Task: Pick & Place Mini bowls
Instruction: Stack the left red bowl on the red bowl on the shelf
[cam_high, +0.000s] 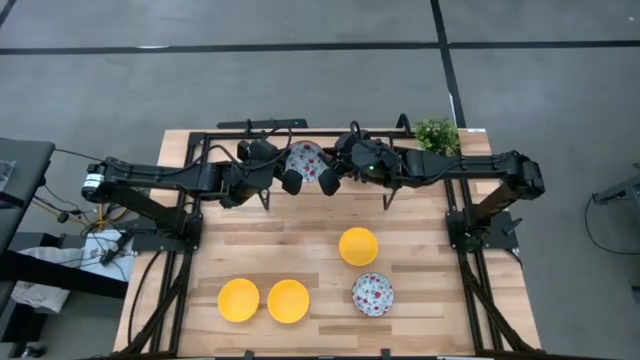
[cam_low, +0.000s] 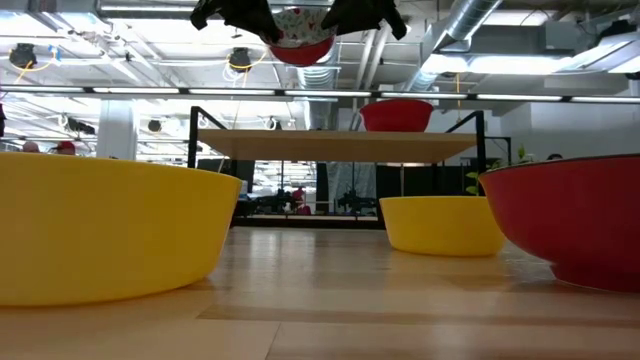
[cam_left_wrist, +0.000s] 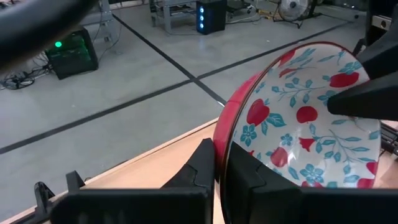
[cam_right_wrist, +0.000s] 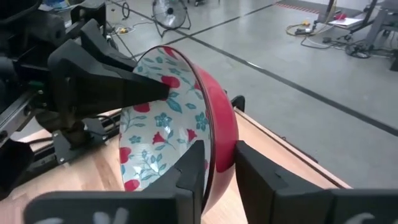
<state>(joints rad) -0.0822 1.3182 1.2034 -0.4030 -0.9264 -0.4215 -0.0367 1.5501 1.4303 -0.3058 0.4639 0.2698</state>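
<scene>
One floral mini bowl (cam_high: 305, 160), white inside with red and blue flowers and red outside, hangs in the air over the table's far middle between both grippers. My left gripper (cam_left_wrist: 221, 168) is shut on its rim on the left side. My right gripper (cam_right_wrist: 221, 167) is closing over the rim on the opposite side. In the low view the bowl (cam_low: 300, 45) shows high above the table. Three yellow mini bowls (cam_high: 358, 246) (cam_high: 238, 300) (cam_high: 288, 300) and another floral one (cam_high: 372, 294) rest on their bases on the near half of the table. My left gripper has the bowl's rim (cam_left_wrist: 219, 140) on its left side, one finger inside the bowl and one on the red outer wall. The fingers come nearly level from the table's left. The bowl is lifted clear, its opening up. My right gripper takes the rim (cam_right_wrist: 212, 163) on the bowl's right side, one finger (cam_right_wrist: 189, 168) by the patterned inside and the other (cam_right_wrist: 255, 168) by the red outside. The fingers come nearly level from the table's right. The bowl hangs clear of the table.
A small green plant (cam_high: 437, 133) stands at the far right corner. A black frame (cam_high: 215, 140) runs along the far edge; in the low view a wooden shelf (cam_low: 330, 145) there carries a red-sided bowl (cam_low: 397, 115). Bare wood lies in the table's middle.
</scene>
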